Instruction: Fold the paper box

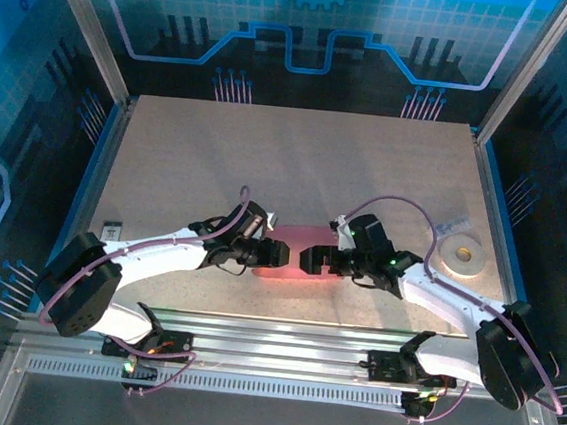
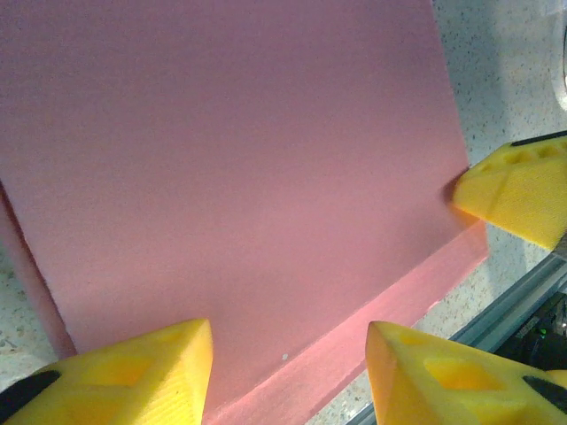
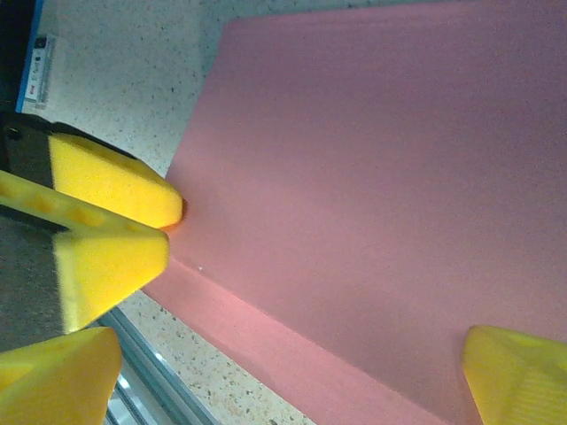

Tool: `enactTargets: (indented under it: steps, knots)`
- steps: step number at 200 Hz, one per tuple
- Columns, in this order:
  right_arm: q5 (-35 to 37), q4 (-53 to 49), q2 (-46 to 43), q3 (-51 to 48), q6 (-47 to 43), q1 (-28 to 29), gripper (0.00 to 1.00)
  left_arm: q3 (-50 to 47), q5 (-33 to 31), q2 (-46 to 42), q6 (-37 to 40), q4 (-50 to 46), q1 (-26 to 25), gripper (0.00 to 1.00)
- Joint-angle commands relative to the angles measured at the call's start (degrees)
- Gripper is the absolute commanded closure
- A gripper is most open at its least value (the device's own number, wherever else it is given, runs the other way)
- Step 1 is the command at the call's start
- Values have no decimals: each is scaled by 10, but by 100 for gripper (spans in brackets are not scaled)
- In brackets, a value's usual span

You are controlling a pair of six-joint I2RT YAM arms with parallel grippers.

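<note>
Overhead, left hand [image 1: 268,249] and right hand [image 1: 309,260] are meeting over the paper box [image 1: 286,269]; wrist views are showing left half-spread, right wide.

Table [image 1: 298,164]: pale speckled top, blue edging on left and right sides, metal rail [image 1: 282,331] along near edge.

Box [image 1: 287,258]: pink, lying flat on table. Broad plain face up [image 2: 248,177], narrow strip along its near side. Speckled surface shows past its edges [image 3: 381,177].

Tape roll [image 1: 462,255]: white, flat on table, right of box, well apart.

Wrap [image 1: 453,227]: clear, crumpled, right of box, just beyond roll, touching it or nearly.

Tag [image 1: 111,229]: small, dark-and-white, left of box, well apart, by left edging.
</note>
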Motion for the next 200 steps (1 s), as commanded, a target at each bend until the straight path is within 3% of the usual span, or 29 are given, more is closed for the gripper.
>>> enactTargets:
  steps: [1, 129, 167, 200]
  knots:
    - [9, 19, 11, -13, 6, 11, 1, -16, -12, 15, -9, 9, -4, 50]
    - [29, 51, 43, -43, 16, 22, 1, -30, -33, 52, -19, 21, -17, 50]
    - [34, 37, 22, -35, 5, 25, 0, -33, -46, 9, -13, 24, -17, 50]
    - [59, 13, -23, -28, 1, 26, 0, -51, -61, -61, -8, 33, -17, 43]
